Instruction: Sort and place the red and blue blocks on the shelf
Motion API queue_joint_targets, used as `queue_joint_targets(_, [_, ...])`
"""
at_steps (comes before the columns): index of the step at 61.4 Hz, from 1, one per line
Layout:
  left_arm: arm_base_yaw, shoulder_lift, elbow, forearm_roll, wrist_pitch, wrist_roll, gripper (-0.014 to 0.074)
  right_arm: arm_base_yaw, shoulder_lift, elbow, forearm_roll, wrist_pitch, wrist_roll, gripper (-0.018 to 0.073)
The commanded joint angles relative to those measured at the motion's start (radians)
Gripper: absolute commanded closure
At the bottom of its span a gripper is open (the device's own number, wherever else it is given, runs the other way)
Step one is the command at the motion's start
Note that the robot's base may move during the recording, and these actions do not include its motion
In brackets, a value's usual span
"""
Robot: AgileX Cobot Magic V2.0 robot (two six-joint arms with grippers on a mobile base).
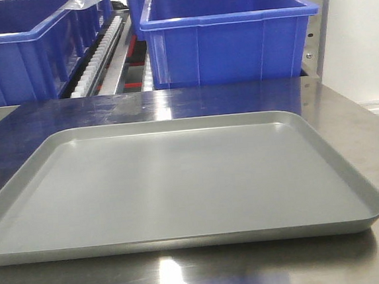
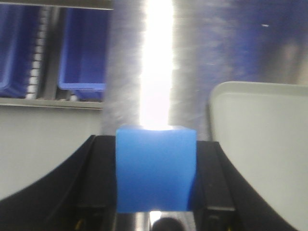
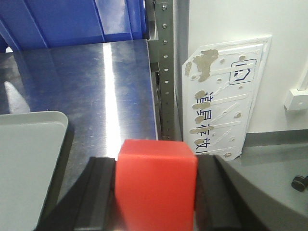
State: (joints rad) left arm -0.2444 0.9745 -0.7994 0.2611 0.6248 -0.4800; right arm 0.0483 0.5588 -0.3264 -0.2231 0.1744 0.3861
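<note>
Tray, grey and rimmed, fills the middle of the front view, lying flat on the brushed steel table. No block lies in it. Across the top of that frame stands the shelf, carrying two big blue bins at upper left and upper right, with a white roller track running between them.

In the left wrist view, the left end effector is closed on the blue block. Its black fingers press the cube's two sides at lower centre of the frame. The block hangs over the table, with a corner of the tray to the right of it and the bins at upper left.

In the right wrist view, the right end effector clamps the red block in the same way, at bottom centre. Behind the cube is the table edge and a perforated shelf post. A tray corner shows at lower left, and a white panel with printed characters leans at the right.
</note>
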Motion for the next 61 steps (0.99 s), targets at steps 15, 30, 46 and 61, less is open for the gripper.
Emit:
queue_joint_targets(15, [0.108,-0.222,0.174,0.013,-0.137,-0.004,0.0473,-0.005,-0.002,-0.029,-0.018,-0.087,-0.006,0.0512])
queue_joint_targets(30, [0.16,-0.344,0.289,0.019,-0.178,0.0,0.0473,-0.005,-0.002,-0.029,-0.018,-0.087,-0.006,0.0512])
queue_joint_targets(46, [0.183,-0.408,0.367,0.055,-0.236,0.0,0.0473,-0.005,-0.002,-0.029,-0.018,-0.087,-0.006,0.0512])
queue_joint_targets(61, [0.183,-0.416,0.409,0.06,-0.271,0.0,0.0473,-0.005,-0.002,-0.029,-0.018,-0.087,-0.006,0.0512])
